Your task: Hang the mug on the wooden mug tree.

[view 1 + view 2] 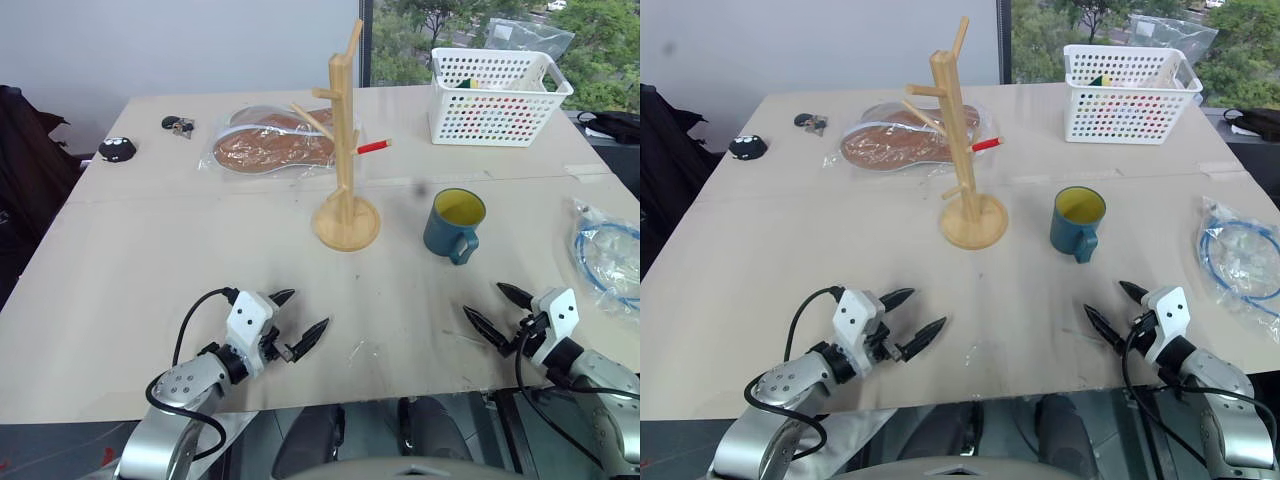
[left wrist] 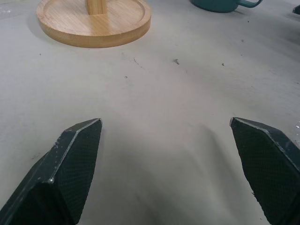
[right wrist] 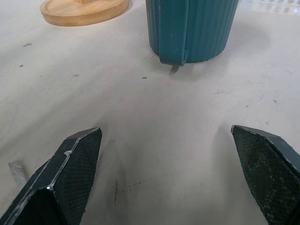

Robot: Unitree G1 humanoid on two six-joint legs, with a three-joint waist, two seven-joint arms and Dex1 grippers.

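Teal-blue with a yellow inside, the mug (image 1: 455, 224) stands upright on the counter (image 1: 150, 250) right of centre in the head view, its loop handle turned toward the near edge. It hangs on nothing and nothing grips it. Just to its left, apart from it, stands the wooden mug tree (image 1: 345, 150), its round base flat on the counter and its pegs bare.

In the lower right of the frame the right gripper (image 1: 500, 312) hovers near the counter's front edge, jaws spread wide and empty, aimed up toward the mug; the right wrist view shows the mug's ribbed wall and handle straight ahead between the fingertips (image 3: 75, 173). In the lower left, the left gripper (image 1: 300, 318) also has its jaws released, holding nothing, with the tree's base ahead of it.

Further back lie a white perforated basket (image 1: 497, 95) at upper right, a clear-wrapped brown package (image 1: 270, 145), keys (image 1: 178, 125), and a small black object (image 1: 117, 149). A bagged blue cable (image 1: 608, 255) sits at the right edge.
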